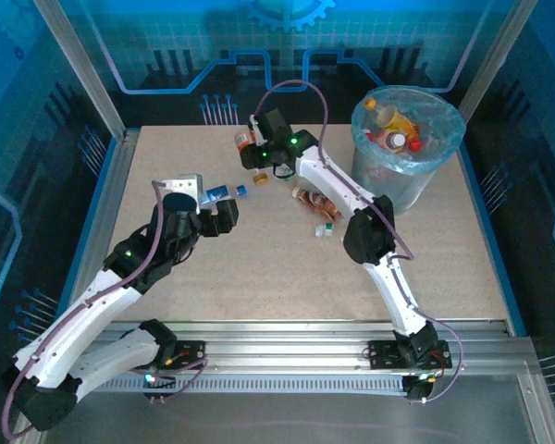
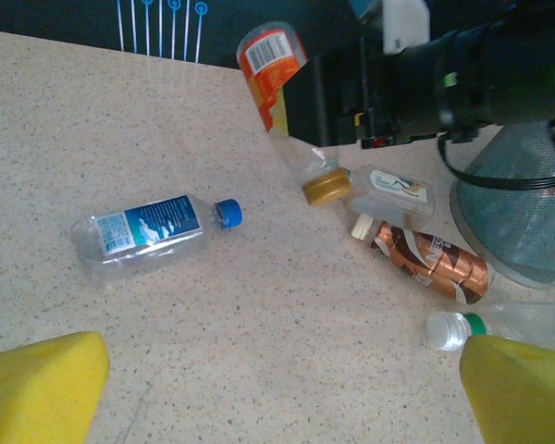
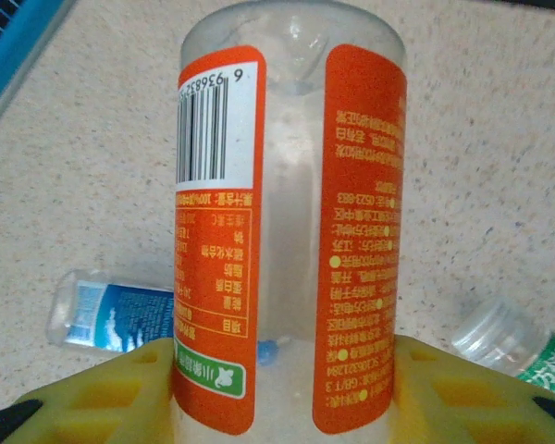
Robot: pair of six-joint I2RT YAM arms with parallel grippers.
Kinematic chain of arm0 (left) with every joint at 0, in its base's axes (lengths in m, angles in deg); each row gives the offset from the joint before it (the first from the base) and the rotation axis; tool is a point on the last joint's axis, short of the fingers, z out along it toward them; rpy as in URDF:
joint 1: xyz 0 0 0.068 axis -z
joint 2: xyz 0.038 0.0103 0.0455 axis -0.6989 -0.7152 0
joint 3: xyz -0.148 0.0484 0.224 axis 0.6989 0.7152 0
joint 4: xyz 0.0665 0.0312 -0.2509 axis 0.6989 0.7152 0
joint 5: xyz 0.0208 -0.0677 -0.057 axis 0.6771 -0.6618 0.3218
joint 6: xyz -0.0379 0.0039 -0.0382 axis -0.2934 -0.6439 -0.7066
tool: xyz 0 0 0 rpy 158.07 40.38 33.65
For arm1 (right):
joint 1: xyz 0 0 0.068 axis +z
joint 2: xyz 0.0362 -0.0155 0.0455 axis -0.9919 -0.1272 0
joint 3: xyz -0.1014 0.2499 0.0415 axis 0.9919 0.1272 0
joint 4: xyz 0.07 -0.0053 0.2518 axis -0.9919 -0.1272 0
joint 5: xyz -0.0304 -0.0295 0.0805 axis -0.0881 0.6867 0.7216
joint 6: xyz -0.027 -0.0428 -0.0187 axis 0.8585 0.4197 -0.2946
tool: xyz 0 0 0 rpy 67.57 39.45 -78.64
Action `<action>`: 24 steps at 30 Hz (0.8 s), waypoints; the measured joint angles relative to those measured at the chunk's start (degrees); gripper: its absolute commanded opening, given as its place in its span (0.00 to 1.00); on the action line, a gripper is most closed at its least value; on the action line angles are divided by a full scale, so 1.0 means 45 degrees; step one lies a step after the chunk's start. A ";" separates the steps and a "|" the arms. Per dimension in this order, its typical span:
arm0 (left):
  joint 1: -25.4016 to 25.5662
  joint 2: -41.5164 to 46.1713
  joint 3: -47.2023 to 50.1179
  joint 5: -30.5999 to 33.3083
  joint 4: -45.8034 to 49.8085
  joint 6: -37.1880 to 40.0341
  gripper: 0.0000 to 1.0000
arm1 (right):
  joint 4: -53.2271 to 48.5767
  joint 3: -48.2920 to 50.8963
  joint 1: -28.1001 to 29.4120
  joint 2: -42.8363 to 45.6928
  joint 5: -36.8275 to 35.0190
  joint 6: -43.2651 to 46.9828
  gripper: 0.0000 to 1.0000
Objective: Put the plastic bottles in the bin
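The step in hand looks like a pick-up. The right gripper (image 3: 283,365) has its yellow pads pressed against both sides of a clear plastic bottle with an orange label (image 3: 291,231), near the far edge of the speckled beige table (image 1: 444,268) and about midway along it. The left wrist view shows this bottle tilted with its gold cap low by the surface; I cannot tell whether the cap touches. The next move calls for a pass to the waiting open left gripper, then a carry to the round grey bin with the light-blue liner (image 1: 388,190) at the far right corner, which holds several bottles, and a release above its rim. The right arm stretches forward and leftward from its base, with its elbow bent beside the bin. The left arm bends toward the table's middle. The left gripper (image 2: 279,388) is empty, its fingers spread wide, near a clear bottle with a blue label and blue cap (image 2: 153,231) that lies on its side. A copper-labelled bottle (image 2: 430,259) lies close to the bin.
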 measured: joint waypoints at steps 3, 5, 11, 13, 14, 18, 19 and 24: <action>-0.0257 -0.0005 0.0000 -0.0049 0.0024 -0.0019 0.99 | 0.0335 0.1001 0.0185 0.0947 -0.0044 0.0262 0.41; -0.0602 -0.0019 0.0000 -0.0170 0.0087 -0.0112 0.99 | 0.0675 0.1957 0.0321 0.1647 0.0024 0.0321 0.41; -0.1690 0.0029 0.0000 -0.1515 0.0097 -0.0743 0.99 | 0.2297 0.5071 0.0437 0.3560 0.0874 0.0359 0.41; -0.2069 0.0107 0.0000 -0.2142 0.0019 -0.0913 0.99 | 0.2973 0.6183 0.0437 0.4201 0.1292 0.0364 0.40; -0.2239 0.0151 0.0000 -0.2448 -0.0015 -0.1035 0.99 | 0.3381 0.6790 0.0437 0.4561 0.1554 0.0355 0.40; -0.2715 0.0180 -0.0160 -0.3521 -0.0019 -0.1399 0.99 | 0.4765 0.8718 0.0437 0.5736 0.2472 0.0340 0.40; -0.2812 0.0175 -0.0267 -0.3842 -0.0029 -0.1511 0.98 | 0.5139 0.9136 0.0437 0.5989 0.2725 0.0330 0.40; -0.3133 0.0010 -0.0743 -0.5085 -0.0423 -0.2137 0.95 | 0.6732 1.0647 0.0437 0.6989 0.3861 0.0194 0.40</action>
